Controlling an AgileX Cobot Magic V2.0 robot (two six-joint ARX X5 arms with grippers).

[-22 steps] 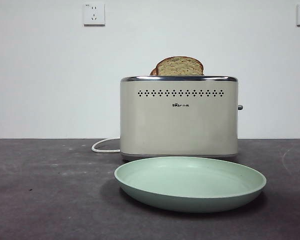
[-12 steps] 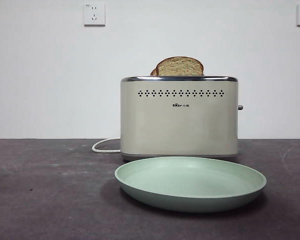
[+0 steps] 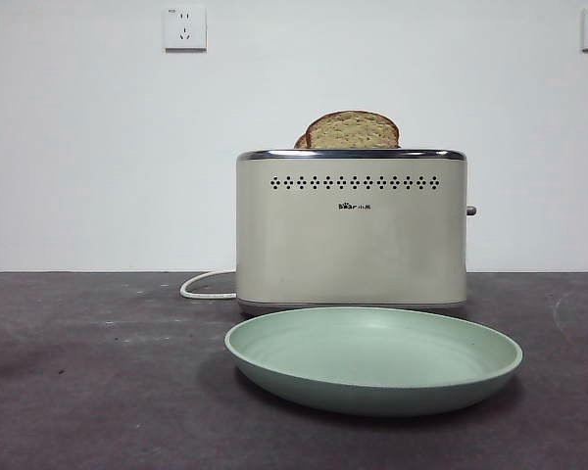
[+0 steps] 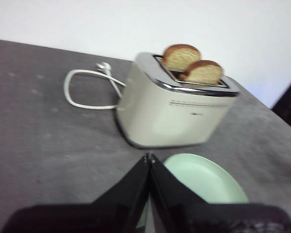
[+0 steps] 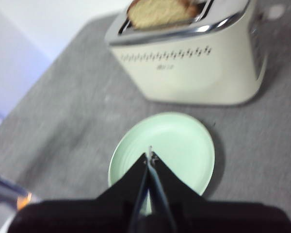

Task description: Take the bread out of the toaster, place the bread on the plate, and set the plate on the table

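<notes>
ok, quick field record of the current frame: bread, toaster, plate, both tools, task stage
bread: upright in the toaster's near slot, domed top sticking out
second slice: in the far slot, behind the bread
toaster: upright on the table, white cord trailing from behind it
plate: empty, flat on the table in front of the toaster
left tool: jaws shut, holding nothing, above the table short of the plate
right tool: jaws shut, holding nothing, above the table short of the plate
task stage: bread not yet taken out
</notes>
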